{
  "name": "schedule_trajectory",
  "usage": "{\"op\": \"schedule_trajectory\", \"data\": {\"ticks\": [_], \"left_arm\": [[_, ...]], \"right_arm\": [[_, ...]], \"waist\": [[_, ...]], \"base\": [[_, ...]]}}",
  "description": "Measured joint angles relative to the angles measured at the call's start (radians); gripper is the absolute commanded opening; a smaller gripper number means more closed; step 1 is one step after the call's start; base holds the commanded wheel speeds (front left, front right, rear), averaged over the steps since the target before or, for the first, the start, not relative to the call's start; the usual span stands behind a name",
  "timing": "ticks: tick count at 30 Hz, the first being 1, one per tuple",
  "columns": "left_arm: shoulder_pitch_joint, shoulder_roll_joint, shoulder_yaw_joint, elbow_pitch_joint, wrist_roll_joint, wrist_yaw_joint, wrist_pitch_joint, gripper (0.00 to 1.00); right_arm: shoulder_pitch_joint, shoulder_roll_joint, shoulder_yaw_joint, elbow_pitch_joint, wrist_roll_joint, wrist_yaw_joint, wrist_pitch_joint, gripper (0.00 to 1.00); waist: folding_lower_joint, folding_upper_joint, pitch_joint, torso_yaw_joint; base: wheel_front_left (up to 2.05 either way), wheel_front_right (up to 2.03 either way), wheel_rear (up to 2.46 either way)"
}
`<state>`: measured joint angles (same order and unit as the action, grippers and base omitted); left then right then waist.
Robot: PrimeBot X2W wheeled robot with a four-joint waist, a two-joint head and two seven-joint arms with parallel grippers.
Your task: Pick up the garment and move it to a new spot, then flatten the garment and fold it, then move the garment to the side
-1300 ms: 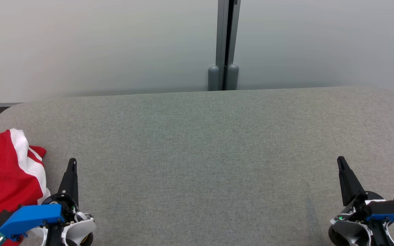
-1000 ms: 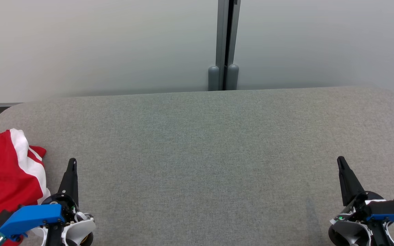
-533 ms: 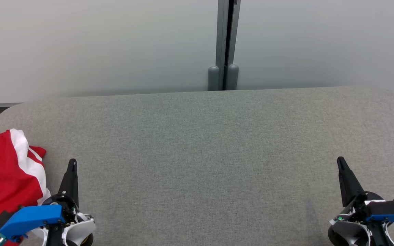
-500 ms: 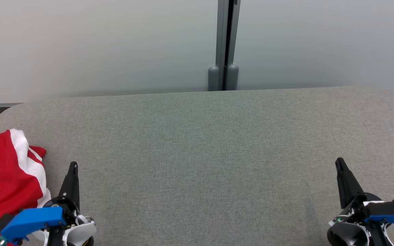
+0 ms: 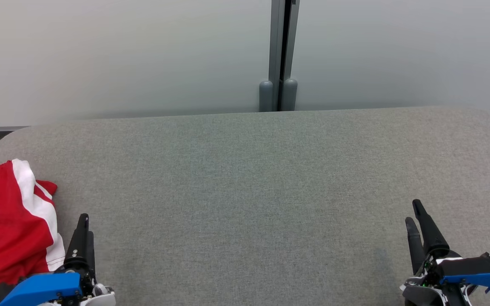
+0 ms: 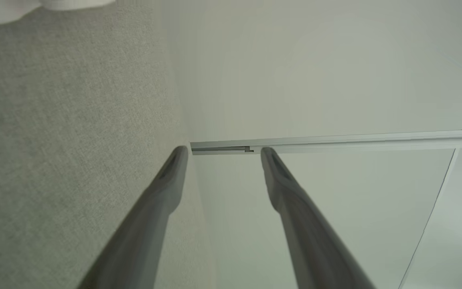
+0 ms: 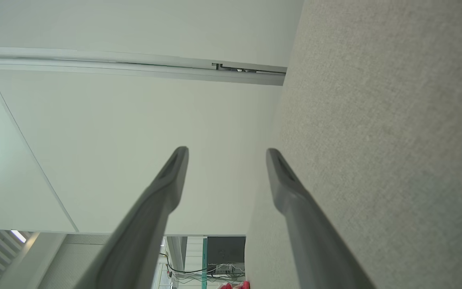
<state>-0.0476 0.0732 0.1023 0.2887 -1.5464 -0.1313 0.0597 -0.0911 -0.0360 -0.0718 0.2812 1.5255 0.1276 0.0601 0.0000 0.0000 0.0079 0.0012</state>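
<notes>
Both tools just went from pressed together to spread, nothing held: left tool (image 6: 223, 151), right tool (image 5: 412, 211). Both also pulled back toward 6 o'clock. Garment (image 5: 2, 221) lay bunched at 8 o'clock, at the left edge of the surface (image 5: 245, 191), just beside the left tool, running out of frame. We read that as pick-up about to start. Open room from centre to 3 o'clock; wall (image 5: 121, 55) close at 12.

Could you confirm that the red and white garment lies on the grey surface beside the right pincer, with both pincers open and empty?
Not quite: in the head view the garment lies beside the left pincer, not the right pincer. The rest holds: it is on the grey surface, and both pincers are open and empty.
</notes>
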Motion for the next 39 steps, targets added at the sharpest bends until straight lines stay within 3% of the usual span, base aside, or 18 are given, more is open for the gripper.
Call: {"op": "schedule_trajectory", "data": {"ticks": [7, 39], "left_arm": [[-0.001, 0.021, -0.012, -0.002, 0.085, 0.000, -0.027, 1.00], [-0.012, 0.120, -0.142, 0.033, 0.596, 0.000, -0.144, 1.00]], "right_arm": [[-0.003, 0.000, 0.008, -0.001, -0.093, 0.000, -0.025, 1.00], [-0.020, -0.003, 0.038, 0.040, -0.716, 0.000, -0.143, 1.00]], "waist": [[0.0000, 0.0000, 0.005, 0.001], [0.0000, 0.0000, 0.018, -0.001]], "base": [[0.00, 0.00, 0.00], [0.00, 0.00, 0.00]]}}
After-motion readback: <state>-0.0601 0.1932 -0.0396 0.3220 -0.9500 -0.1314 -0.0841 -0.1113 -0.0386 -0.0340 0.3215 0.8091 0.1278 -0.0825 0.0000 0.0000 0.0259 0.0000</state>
